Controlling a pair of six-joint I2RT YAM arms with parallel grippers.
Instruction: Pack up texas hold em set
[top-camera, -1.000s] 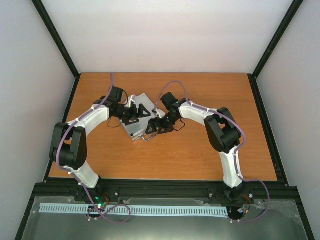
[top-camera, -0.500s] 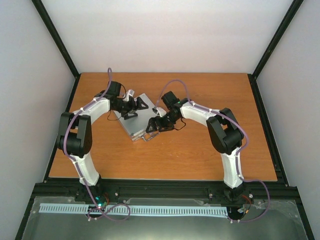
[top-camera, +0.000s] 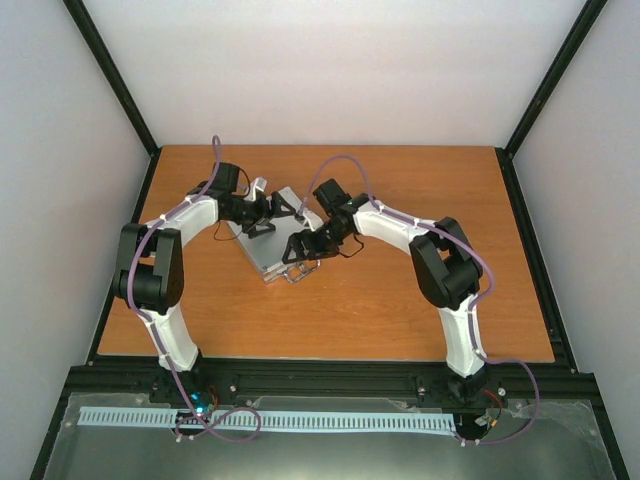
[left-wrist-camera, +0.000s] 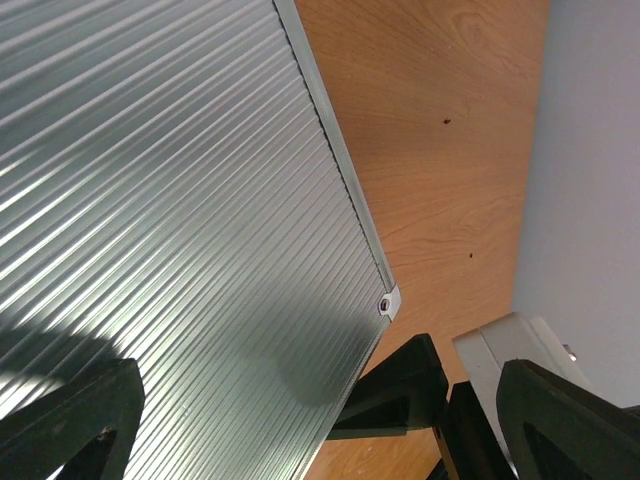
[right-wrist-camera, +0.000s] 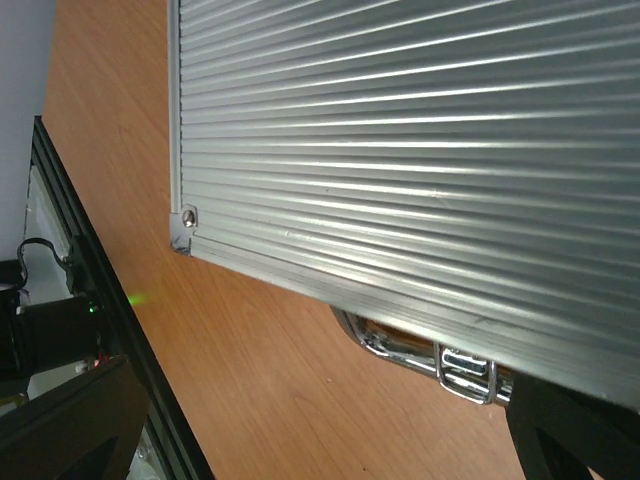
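Observation:
The ribbed silver case (top-camera: 262, 255) lies closed on the wooden table (top-camera: 400, 300), so the card packs, chips, dice and disc are hidden. My left gripper (top-camera: 268, 213) hovers over the case's far part. In the left wrist view the ribbed lid (left-wrist-camera: 180, 200) fills the frame between the gripper's (left-wrist-camera: 315, 385) wide-spread fingers (left-wrist-camera: 70, 425). My right gripper (top-camera: 300, 247) is at the case's near right edge. In the right wrist view the gripper (right-wrist-camera: 320, 420) is open, with the lid (right-wrist-camera: 400, 130) and the chrome handle (right-wrist-camera: 440, 360) ahead of it.
A black frame rail (top-camera: 330, 375) runs along the table's near edge, and it also shows in the right wrist view (right-wrist-camera: 110, 300). Black posts and white walls close in the sides and back. The right gripper's black fingers (left-wrist-camera: 400, 390) show beside the case corner in the left wrist view.
The left gripper has moved toward the far side of the case and its arm has straightened. The right gripper has shifted left along the case's near edge. The case stays closed.

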